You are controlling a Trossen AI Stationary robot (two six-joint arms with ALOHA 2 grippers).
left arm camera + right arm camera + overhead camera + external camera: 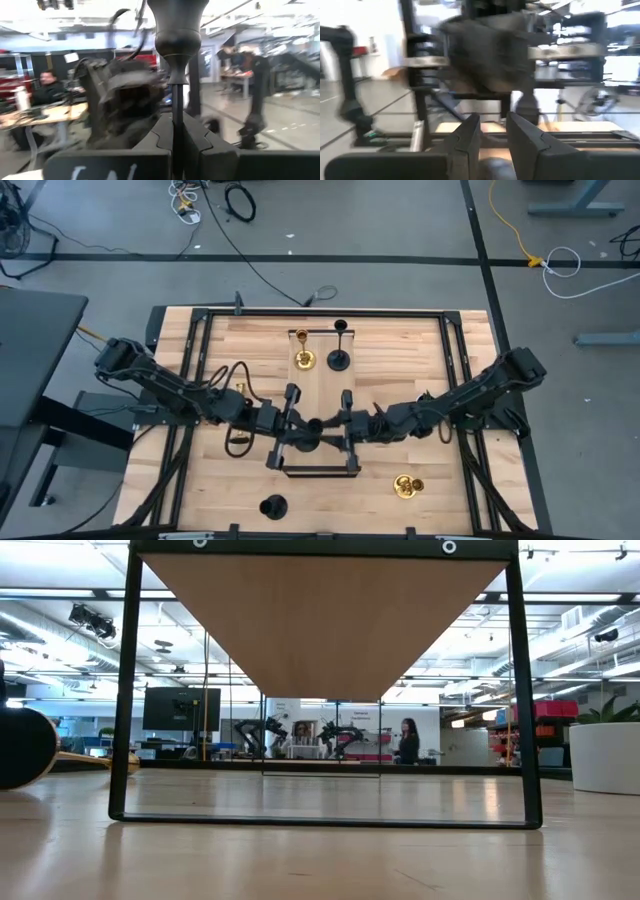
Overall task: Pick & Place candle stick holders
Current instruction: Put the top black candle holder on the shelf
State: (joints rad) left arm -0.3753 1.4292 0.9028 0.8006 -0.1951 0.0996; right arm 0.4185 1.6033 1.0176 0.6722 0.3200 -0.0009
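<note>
My left gripper [303, 428] is at the table's middle, shut on a matte black candle stick holder [176, 35], whose cup shows above the fingers in the left wrist view. My right gripper [338, 427] faces it closely from the right, its fingers [468, 142] apart. A dark rounded thing [490, 167] shows low between them; I cannot tell whether they touch it. A gold holder [303, 357] and a black holder [340, 358] stand on their bases at the far middle. Another gold holder [407, 486] stands on its base near right. Another black holder [272, 506] stands near left. My left gripper pinches the black holder's thin stem [176, 107] between its two fingers, below the cup. The fingers lie across the stem. The holder is lifted clear of the table. The base is hidden behind the fingers.
A black metal frame [320, 470] stands just near of the grippers, and it shows in the low view [320, 822]. Black rails [195, 360] run along the table's sides. A white pot [604, 755] stands at the right of the low view. Cables [238, 442] lie beside my left arm.
</note>
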